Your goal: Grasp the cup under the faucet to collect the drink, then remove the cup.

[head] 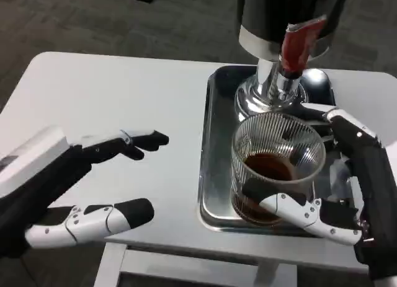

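One clear ribbed cup, round and thin-walled, is being held above a shiny steel tray with rounded corners and a raised rim. Dark brown drink is lying in the cup's lower part. The cup is just below and in front of one faucet, whose red handle is hanging from a dark, glossy dispenser. The dispenser is resting on a polished chrome base at the back of the tray.

The right hand is wrapping around the cup: a white-and-black thumb is pressing across the near wall, while the fingers are curving behind the far rim. It is holding the cup.

The left hand is hovering over the smooth white table, well apart from the tray. Its fingers are stretching out with a wide gap between the upper ones and the lower one, holding nothing.

One cup, one tray, one dispenser, two hands.
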Controlling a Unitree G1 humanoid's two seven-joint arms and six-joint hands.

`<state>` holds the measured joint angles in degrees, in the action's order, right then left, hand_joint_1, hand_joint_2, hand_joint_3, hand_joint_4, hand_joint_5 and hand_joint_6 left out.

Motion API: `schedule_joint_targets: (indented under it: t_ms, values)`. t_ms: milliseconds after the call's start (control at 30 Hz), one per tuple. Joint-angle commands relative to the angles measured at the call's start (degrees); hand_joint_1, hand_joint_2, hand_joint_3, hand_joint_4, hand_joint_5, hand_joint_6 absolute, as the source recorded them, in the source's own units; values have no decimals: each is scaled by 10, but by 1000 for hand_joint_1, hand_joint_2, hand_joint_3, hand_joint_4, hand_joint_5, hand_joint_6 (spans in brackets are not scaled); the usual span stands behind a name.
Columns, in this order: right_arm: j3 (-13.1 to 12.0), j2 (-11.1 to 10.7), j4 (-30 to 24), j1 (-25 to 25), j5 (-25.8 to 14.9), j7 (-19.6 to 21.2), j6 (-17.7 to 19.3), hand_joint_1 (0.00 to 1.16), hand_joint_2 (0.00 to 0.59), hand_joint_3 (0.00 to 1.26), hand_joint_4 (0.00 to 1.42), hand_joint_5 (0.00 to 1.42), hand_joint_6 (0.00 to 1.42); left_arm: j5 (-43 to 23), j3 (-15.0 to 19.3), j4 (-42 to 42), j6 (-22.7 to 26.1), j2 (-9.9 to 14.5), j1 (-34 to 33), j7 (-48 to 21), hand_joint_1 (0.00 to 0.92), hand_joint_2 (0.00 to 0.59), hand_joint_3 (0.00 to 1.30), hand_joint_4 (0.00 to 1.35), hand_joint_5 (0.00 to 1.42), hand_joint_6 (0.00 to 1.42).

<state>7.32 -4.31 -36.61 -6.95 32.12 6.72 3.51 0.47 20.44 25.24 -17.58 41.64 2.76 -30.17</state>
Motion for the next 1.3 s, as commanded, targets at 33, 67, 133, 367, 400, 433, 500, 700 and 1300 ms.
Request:
schedule_joint_targets:
  t_ms: [33, 67, 133, 367, 400, 433, 500, 700, 1300]
  values:
    - [10, 7, -20, 4, -5, 5, 26, 936, 143, 988, 1130, 1365, 1424, 7, 14, 23, -2, -7, 23, 6, 0, 100, 229, 197, 258, 212]
    - [13, 7, -21, 4, -5, 5, 26, 936, 143, 990, 1133, 1365, 1424, 7, 16, 27, -2, -6, 27, 5, 0, 99, 229, 195, 257, 212]
    - [18, 8, -22, 4, -4, 4, 25, 935, 144, 991, 1134, 1365, 1424, 8, 19, 32, 0, -6, 33, 5, 0, 99, 227, 180, 243, 212]
    - [34, 11, -20, 15, -2, 1, 19, 934, 145, 994, 1136, 1376, 1424, 5, 40, 57, 4, -10, 58, 7, 0, 95, 215, 164, 229, 195]
    - [36, 12, -19, 17, -1, 1, 18, 934, 145, 994, 1136, 1377, 1424, 4, 41, 60, 5, -11, 60, 6, 0, 95, 215, 164, 228, 195]
    - [39, 13, -18, 19, 0, 0, 17, 934, 145, 994, 1136, 1377, 1424, 4, 43, 63, 5, -12, 62, 6, 0, 95, 214, 164, 228, 194]
    - [42, 14, -16, 22, 1, 0, 17, 934, 145, 994, 1136, 1378, 1424, 4, 45, 67, 5, -14, 66, 4, 0, 96, 214, 161, 228, 193]
    - [50, 19, -8, 30, 6, 1, 14, 934, 145, 994, 1136, 1379, 1424, 7, 49, 74, 4, -17, 72, 5, 0, 97, 214, 156, 223, 192]
    - [44, 18, 1, 34, 2, 1, 10, 934, 145, 1005, 1150, 1394, 1424, 27, 46, 78, 10, -26, 68, 9, 0, 94, 205, 120, 178, 163]
